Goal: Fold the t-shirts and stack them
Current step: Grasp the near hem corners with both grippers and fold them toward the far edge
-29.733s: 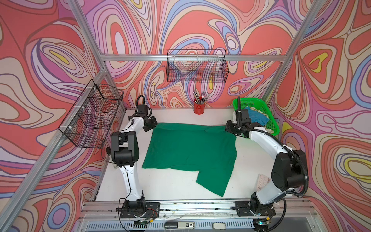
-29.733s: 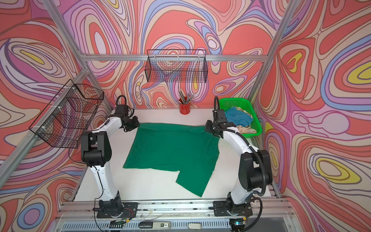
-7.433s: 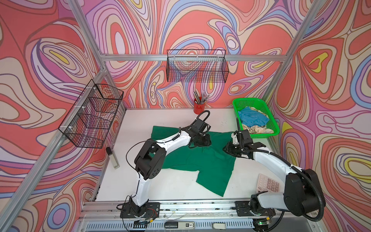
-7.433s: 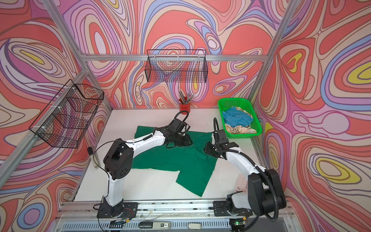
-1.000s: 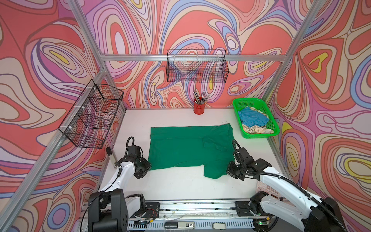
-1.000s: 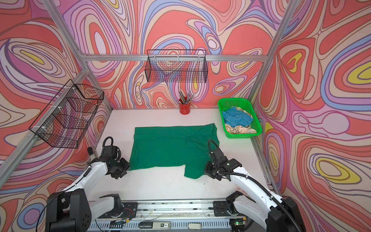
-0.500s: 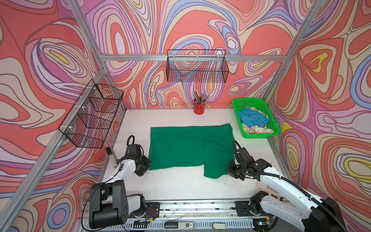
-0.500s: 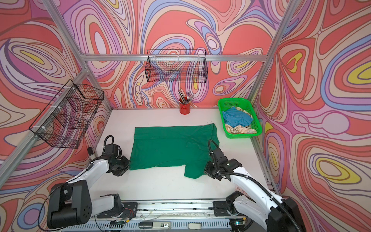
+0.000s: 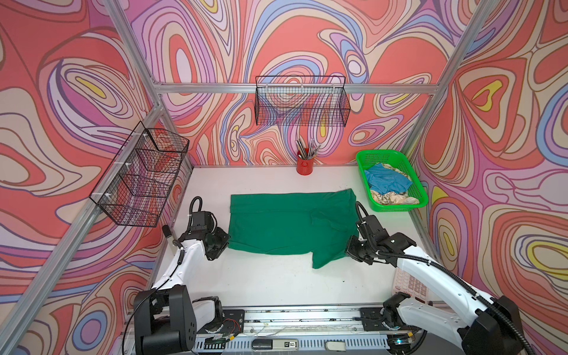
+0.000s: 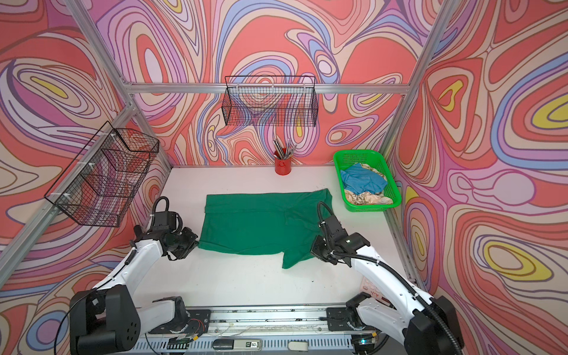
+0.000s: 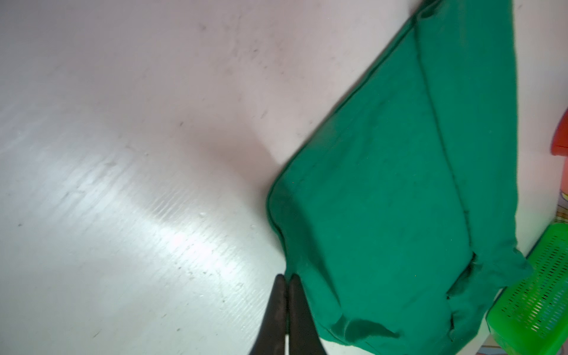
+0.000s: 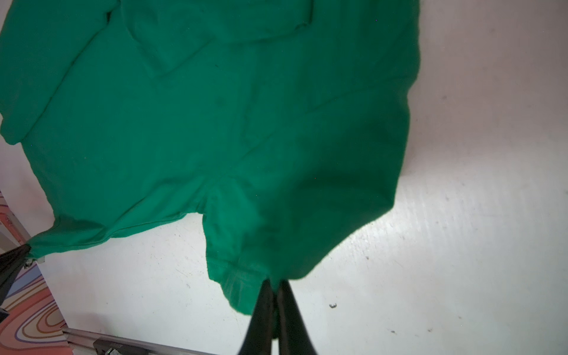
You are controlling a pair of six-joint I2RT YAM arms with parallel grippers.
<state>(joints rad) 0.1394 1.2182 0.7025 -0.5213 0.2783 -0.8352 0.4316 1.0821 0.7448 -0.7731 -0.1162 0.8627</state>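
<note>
A dark green t-shirt (image 9: 285, 224) (image 10: 258, 224) lies folded flat mid-table, one sleeve sticking out toward the front. My left gripper (image 9: 226, 242) (image 10: 195, 242) (image 11: 285, 278) is shut on its near-left corner, which draws to a point in the right wrist view. My right gripper (image 9: 349, 250) (image 10: 313, 247) (image 12: 275, 282) is shut on the sleeve's edge, green cloth (image 12: 215, 123) pinched between its fingers. A light blue t-shirt (image 9: 385, 181) (image 10: 362, 179) and a cream patterned one (image 9: 390, 198) (image 10: 365, 196) lie crumpled in the green basket (image 9: 381, 153) (image 10: 358, 152).
A red cup of pens (image 9: 305, 166) stands at the back wall. Black wire baskets hang on the back wall (image 9: 301, 104) and the left wall (image 9: 144, 178). A pink keypad (image 9: 412, 285) lies under the right arm. A metal rail (image 9: 295, 316) runs along the front.
My left gripper has slid in to the shirt's near-left corner and shut on it. The right gripper has come down and shut on the sleeve.
</note>
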